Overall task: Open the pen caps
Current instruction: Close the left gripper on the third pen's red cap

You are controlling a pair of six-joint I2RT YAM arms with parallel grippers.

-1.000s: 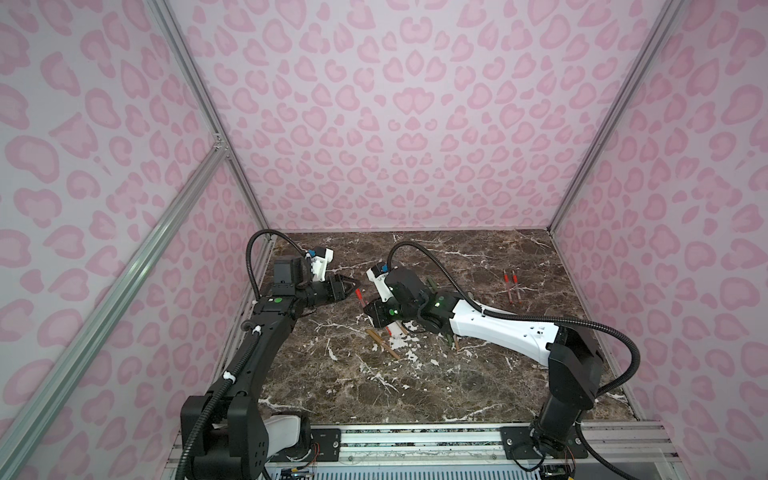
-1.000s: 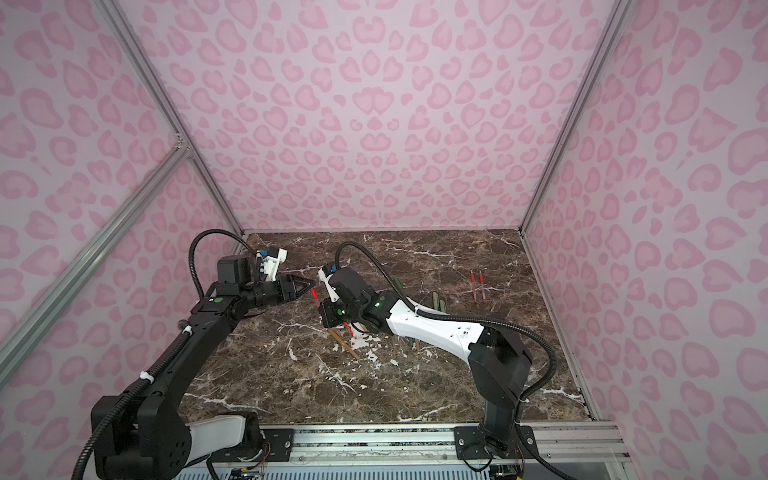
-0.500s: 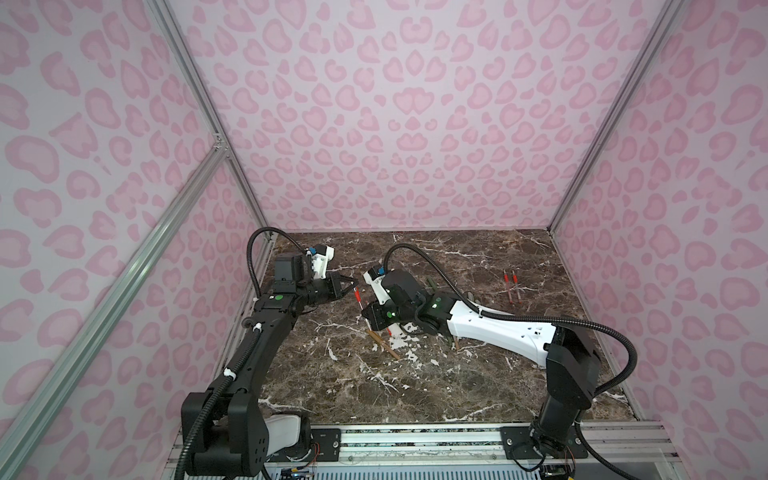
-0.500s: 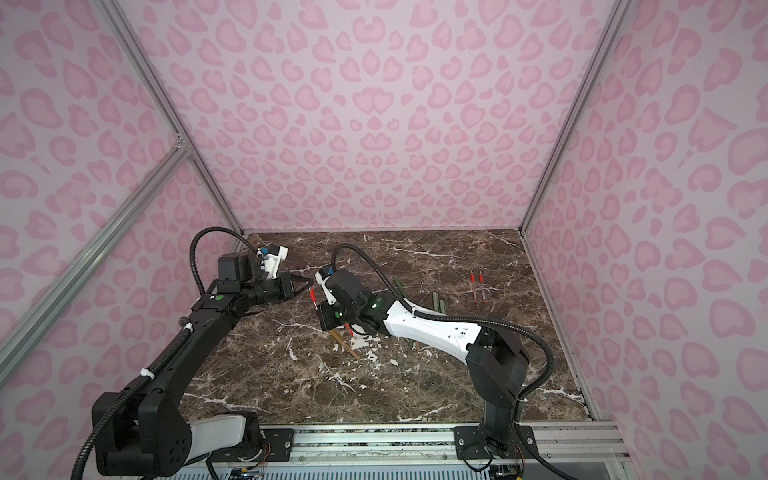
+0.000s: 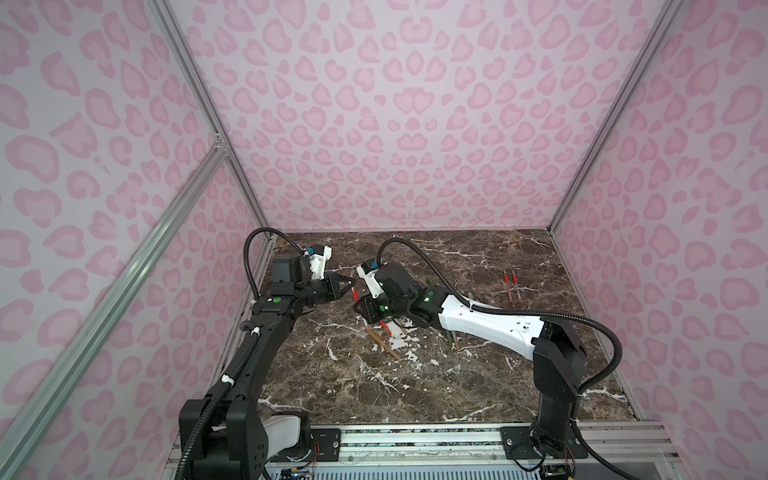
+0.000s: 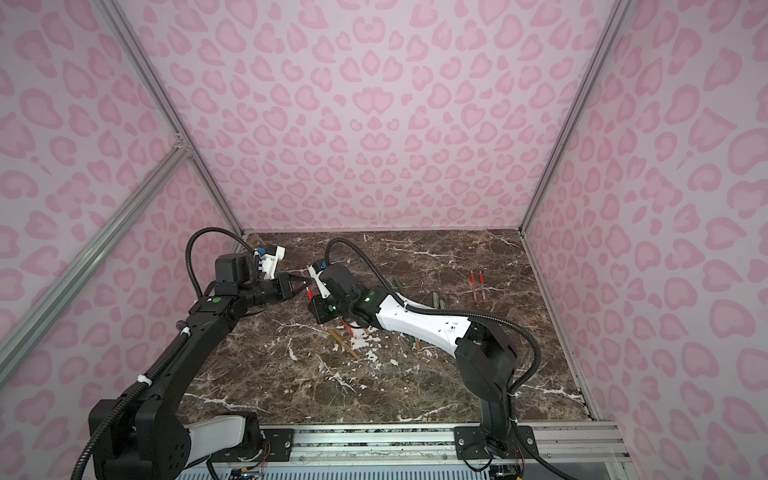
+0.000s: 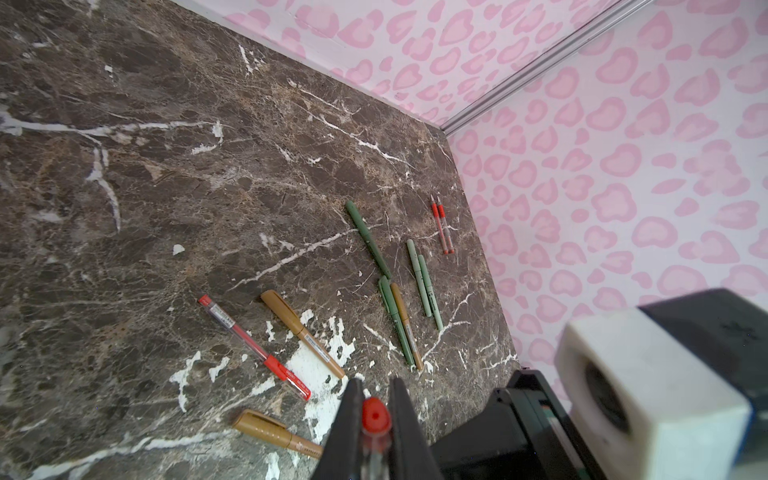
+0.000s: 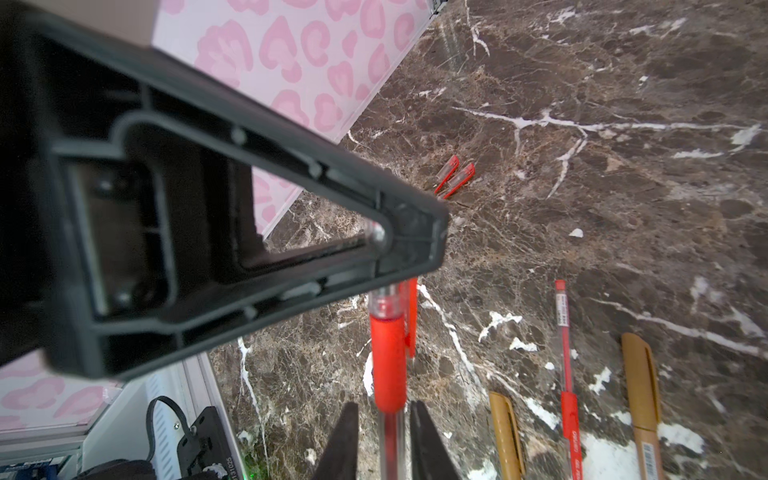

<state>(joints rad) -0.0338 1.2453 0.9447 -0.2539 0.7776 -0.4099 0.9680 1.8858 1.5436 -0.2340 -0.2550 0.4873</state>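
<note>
A red pen (image 8: 387, 357) hangs above the marble table (image 5: 457, 386) between both grippers. My left gripper (image 7: 377, 384) is shut on its red-tipped pen cap (image 7: 376, 415), which also shows in both top views (image 5: 355, 292) (image 6: 309, 292). My right gripper (image 8: 384, 407) stands around the clear barrel, with one finger against it and a small gap at the other. Two loose red pen caps (image 8: 454, 178) lie on the table by the left wall. Capped pens lie below: a red one (image 7: 253, 345), two tan ones (image 7: 301, 330) (image 7: 276, 432) and several green ones (image 7: 395, 324).
Two thin red pen bodies (image 5: 510, 286) lie at the right rear of the table. A dark green pen (image 7: 368, 239) and two pale green ones (image 7: 424, 282) lie beyond the right arm (image 5: 490, 328). Pink patterned walls (image 5: 395, 124) close in three sides.
My left gripper has closed on the cap end of the red pen. My right gripper's fingers have parted slightly around the barrel. Both arms have hardly shifted.
</note>
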